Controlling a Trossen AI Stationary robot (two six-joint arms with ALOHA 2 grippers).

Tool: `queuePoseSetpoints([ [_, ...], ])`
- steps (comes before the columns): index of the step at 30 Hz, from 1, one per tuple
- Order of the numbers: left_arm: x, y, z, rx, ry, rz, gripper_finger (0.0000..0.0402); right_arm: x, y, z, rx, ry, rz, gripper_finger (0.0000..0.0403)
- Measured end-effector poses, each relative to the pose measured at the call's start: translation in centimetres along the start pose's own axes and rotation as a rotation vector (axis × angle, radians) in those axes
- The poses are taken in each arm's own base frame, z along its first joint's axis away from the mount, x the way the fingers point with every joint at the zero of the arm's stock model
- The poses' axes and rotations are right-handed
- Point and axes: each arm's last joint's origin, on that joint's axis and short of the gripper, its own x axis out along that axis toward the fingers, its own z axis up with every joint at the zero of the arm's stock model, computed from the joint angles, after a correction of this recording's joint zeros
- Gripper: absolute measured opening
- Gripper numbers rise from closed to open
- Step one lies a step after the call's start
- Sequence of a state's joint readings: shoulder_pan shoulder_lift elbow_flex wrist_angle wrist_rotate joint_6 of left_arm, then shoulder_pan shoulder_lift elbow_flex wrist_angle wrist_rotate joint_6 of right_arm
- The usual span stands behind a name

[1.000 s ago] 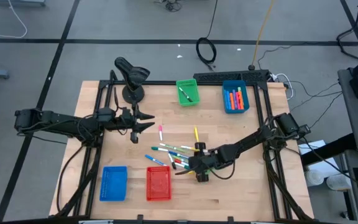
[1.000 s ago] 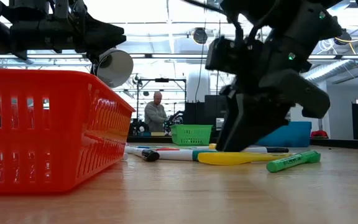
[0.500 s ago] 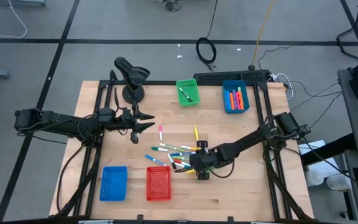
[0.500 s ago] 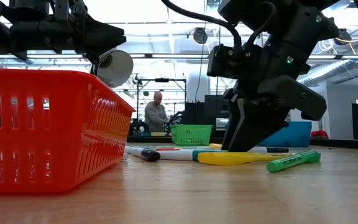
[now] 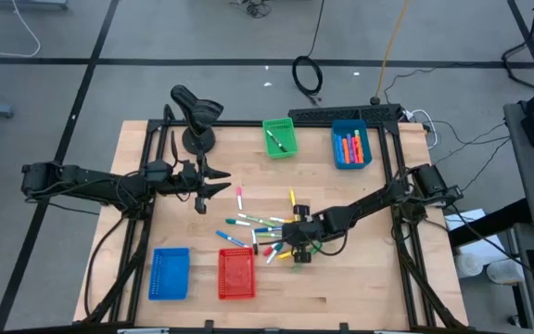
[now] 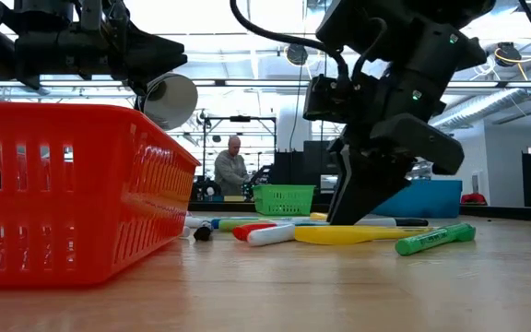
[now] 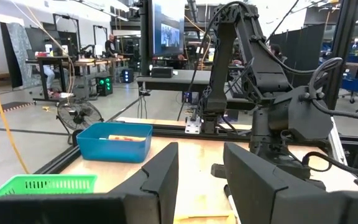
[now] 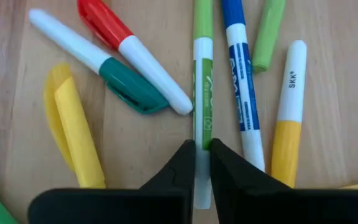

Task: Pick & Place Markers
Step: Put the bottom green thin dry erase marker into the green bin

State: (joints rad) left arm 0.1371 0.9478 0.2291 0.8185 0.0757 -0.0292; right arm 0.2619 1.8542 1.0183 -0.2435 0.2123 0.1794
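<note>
Green-capped marker (image 8: 202,93) | right tool (image 8: 202,151) clenched on it | left tool (image 7: 199,171) parted, seemingly empty, aloft

Table (image 5: 360,278) is pale wood with visible grain and a smooth, faintly satin finish; markers (image 8: 202,124) are smooth glossy plastic with printed barrels; red basket (image 6: 63,194) is slotted, slightly glossy plastic; right gripper (image 8: 202,163) fingers (image 8: 182,163) are matt black plastic, like the left gripper (image 7: 201,177).

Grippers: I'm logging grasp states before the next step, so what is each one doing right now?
Left gripper: open, holding nothing, raised above the table.
Right gripper: shut on the green marker in the pile.
</note>
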Motion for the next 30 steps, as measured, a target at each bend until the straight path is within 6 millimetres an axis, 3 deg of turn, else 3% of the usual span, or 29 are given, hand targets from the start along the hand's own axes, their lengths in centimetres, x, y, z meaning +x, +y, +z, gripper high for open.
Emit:
queuePoseSetpoints([
  [7,0.0,0.0,0.0,-0.002,-0.001,0.000,0.0132,-2.3,-0.2,0.4,-0.047,-0.054,0.010,0.0010],
  [18,0.0,-0.1,-0.1,0.007,0.005,-0.007,0.0131,-10.1,-2.3,2.0,-0.059,-0.347,-0.243,0.0010],
  [24,0.7,-1.0,-0.3,0.092,-0.037,-0.049,0.0132,-11.9,-4.8,0.5,-0.011,-0.622,-0.341,0.0010],
  [30,3.7,-2.8,-0.6,0.167,-0.067,-0.116,0.0167,-11.6,-6.1,-2.7,-0.023,-0.980,-0.282,0.0009],
])
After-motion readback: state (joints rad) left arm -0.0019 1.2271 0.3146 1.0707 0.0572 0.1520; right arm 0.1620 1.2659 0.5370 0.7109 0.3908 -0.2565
